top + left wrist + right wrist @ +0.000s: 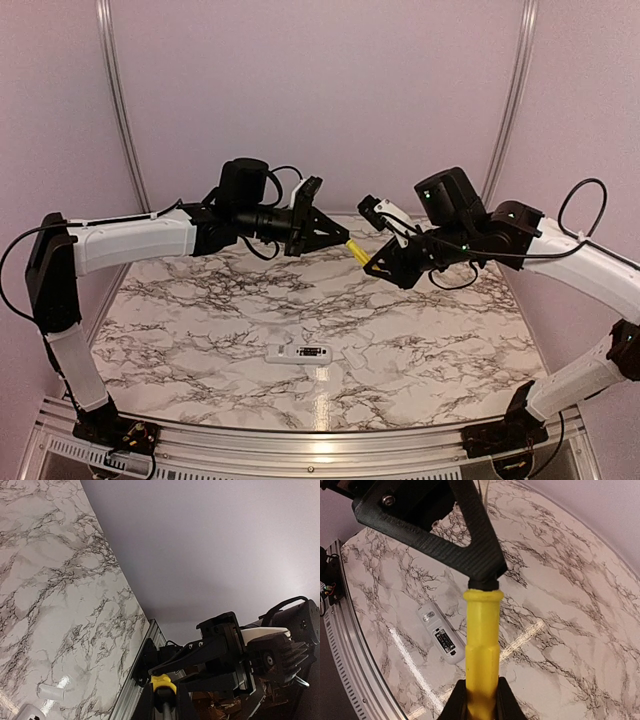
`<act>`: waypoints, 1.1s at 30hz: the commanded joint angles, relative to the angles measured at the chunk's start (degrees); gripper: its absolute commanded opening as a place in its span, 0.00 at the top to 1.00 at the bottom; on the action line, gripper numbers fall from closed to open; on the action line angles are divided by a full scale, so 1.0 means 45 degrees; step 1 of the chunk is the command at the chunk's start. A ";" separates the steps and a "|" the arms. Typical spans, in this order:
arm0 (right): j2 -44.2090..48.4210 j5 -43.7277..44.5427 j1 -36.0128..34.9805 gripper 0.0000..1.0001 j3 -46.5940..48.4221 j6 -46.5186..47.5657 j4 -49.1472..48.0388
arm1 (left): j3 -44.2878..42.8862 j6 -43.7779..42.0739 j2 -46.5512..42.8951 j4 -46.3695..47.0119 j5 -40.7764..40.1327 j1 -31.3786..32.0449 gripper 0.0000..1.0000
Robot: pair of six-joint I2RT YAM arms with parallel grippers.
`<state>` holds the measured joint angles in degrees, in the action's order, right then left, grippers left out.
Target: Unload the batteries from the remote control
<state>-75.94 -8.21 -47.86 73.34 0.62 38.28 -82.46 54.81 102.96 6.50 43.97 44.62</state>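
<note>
Remote control (300, 352) is lying flat near the front edge of the marble table (180, 320), dark compartment facing up, nothing touching it. Up in the air, my left gripper (340, 240) is clamped on the shaft end of the yellow screwdriver (357, 253) and my right gripper (376, 264) is squeezing its handle. Can't tell if the batteries are in there, so I'd guess the unloading isn't done.

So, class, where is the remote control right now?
In the top view the remote control lies flat on the marble table, near the middle of its front edge, on the near side of the raised yellow screwdriver.
</note>
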 commanded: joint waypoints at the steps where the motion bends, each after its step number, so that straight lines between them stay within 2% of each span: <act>1: -0.0282 0.0226 -0.0459 1.00 0.0363 -0.0078 -0.0365 | -0.0153 -0.0181 0.0121 -0.0459 0.0271 0.0104 1.00; 7: 0.0049 0.1077 -0.0469 0.98 0.0250 -0.0842 -0.0714 | 0.0062 -0.0529 -0.0331 -0.0728 0.0129 0.0099 1.00; 8: 0.0019 0.1223 -0.0475 0.89 0.0299 -0.0988 -0.0624 | 0.0130 -0.0569 -0.0454 -0.0713 0.0042 0.0084 1.00; 11: -0.0082 0.1535 -0.0459 0.44 0.0458 -0.1768 -0.0349 | 0.0334 -0.0552 -0.0771 -0.0569 -0.0371 0.0063 1.00; 12: -0.0073 0.1497 -0.0459 0.34 0.0484 -0.2054 -0.0359 | 0.0411 -0.0526 -0.0882 -0.0489 -0.0507 0.0030 1.00; 17: 0.0253 0.0576 -0.0326 0.02 0.0551 -0.3728 -0.1425 | 0.0893 -0.0065 -0.1463 0.0679 -0.0899 -0.0199 1.00; 23: 0.0754 -0.1157 0.0995 0.02 0.0285 -0.6408 -0.3318 | 0.1334 0.0447 -0.2077 0.2022 -0.0975 -0.0551 1.00; 26: 0.1190 -0.2800 0.1944 0.02 -0.0223 -0.7864 -0.4887 | 0.1705 0.1006 -0.2394 0.3170 -0.0950 -0.0802 1.00; 29: 0.1366 -0.3706 0.2240 0.01 -0.0433 -0.9210 -0.6279 | 0.1976 0.1709 -0.2606 0.4545 -0.0933 -0.1014 1.00; 33: 0.1293 -0.3965 0.2256 0.04 -0.0728 -1.1028 -0.7506 | 0.1990 0.3086 -0.2373 0.6329 -0.0691 -0.1288 1.00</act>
<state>-70.26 -20.93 -37.85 71.68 -37.39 13.98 -74.19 62.24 93.17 23.22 40.05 39.94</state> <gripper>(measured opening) 0.970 0.110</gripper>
